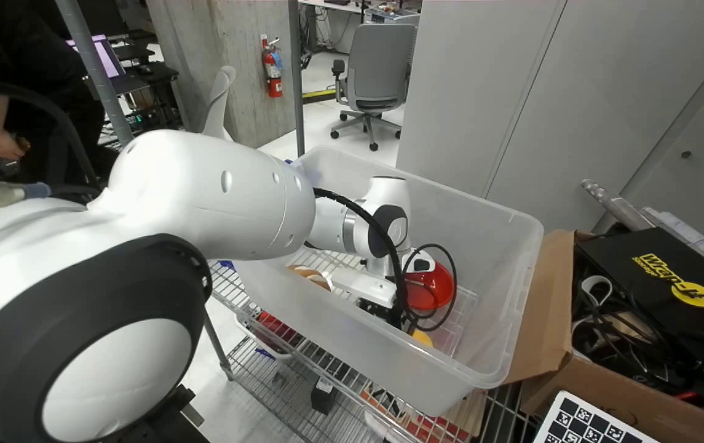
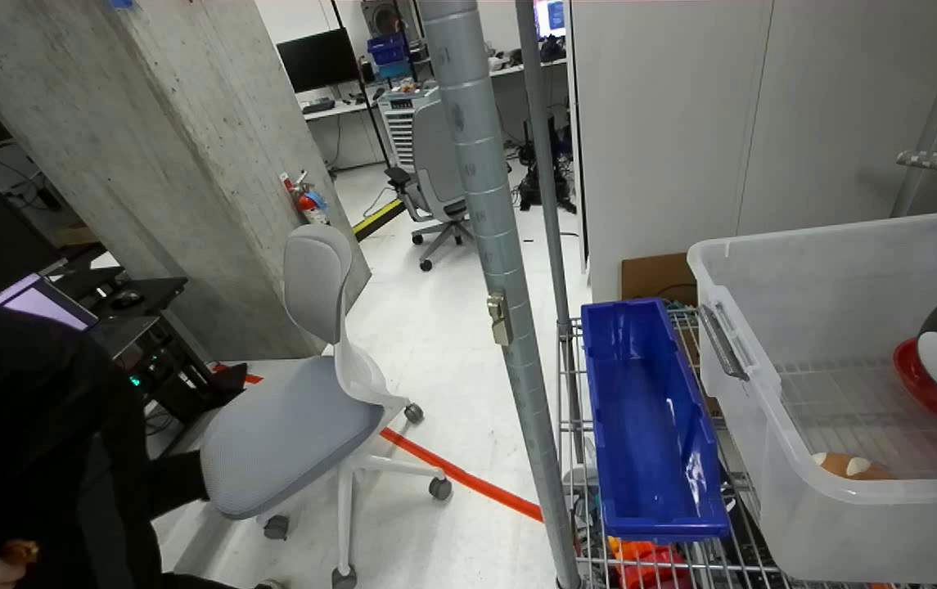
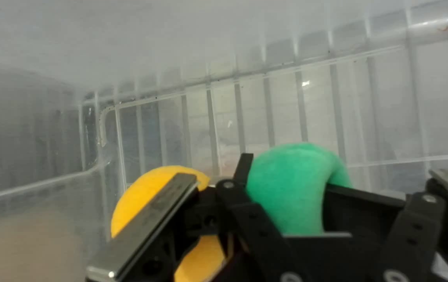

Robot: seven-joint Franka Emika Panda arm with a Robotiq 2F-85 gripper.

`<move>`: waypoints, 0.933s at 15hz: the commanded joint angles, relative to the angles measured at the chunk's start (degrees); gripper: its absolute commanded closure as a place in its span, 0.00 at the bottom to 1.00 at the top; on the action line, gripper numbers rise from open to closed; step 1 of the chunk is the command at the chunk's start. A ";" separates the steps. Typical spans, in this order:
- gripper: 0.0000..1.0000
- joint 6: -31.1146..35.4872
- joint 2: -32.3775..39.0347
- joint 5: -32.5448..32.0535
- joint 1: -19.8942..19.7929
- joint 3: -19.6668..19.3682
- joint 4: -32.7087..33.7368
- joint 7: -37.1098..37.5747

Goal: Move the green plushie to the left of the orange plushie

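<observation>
The green plushie shows in the wrist view between the two fingers of my gripper. Both fingers touch it, and it bulges past the tip of the right finger. It does not show in either exterior view. My gripper is inside the clear bin, low near its floor. In an exterior view a glossy red round thing lies beside the gripper. It also shows in an exterior view, dish-like and partly behind the arm. It is not the orange plushie.
The clear bin's high walls surround the gripper. A yellow round thing lies behind the left finger, also visible in an exterior view. An orange-tan thing with white patches lies by the bin wall. A cardboard box stands beside the bin.
</observation>
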 commanded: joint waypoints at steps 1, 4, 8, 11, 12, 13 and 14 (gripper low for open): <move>0.38 -1.63 -0.77 -0.91 1.05 -0.55 -0.08 0.03; 0.16 -3.49 -3.45 -0.38 2.15 -0.45 -2.64 1.45; 0.00 -7.64 -11.67 -0.49 4.42 -1.53 -8.88 6.50; 0.00 -8.15 -9.78 -0.44 3.51 -0.26 -5.27 6.07; 0.00 -8.60 -11.54 -0.47 3.59 -0.13 -6.15 6.21; 0.00 -8.60 -11.86 -0.47 3.59 -0.09 -6.15 6.20; 0.00 -8.59 -11.51 -0.46 3.58 -0.10 -6.15 6.19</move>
